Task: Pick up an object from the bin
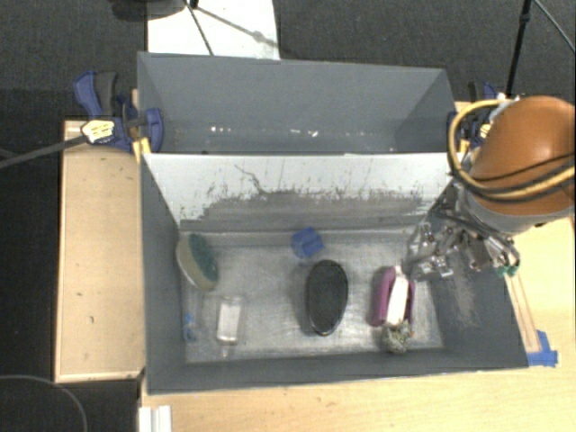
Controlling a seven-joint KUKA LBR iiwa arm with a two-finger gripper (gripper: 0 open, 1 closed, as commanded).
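Observation:
My gripper (430, 261) hangs at the bin's right side, just above and to the right of a purple and white object (391, 300) that lies on the floor near the front right. A small brownish lump (396, 337) sits right below that object. A black oval thing (325, 296) lies to the left of it, in the middle of the floor. Nothing shows between the metal fingers (419, 241).
A small blue piece (308, 241) lies by the back wall. At the left lie a round green and tan sponge-like disc (197, 261) and a clear small bottle (229, 319). The arm with its orange cover reaches in over the bin's right rim.

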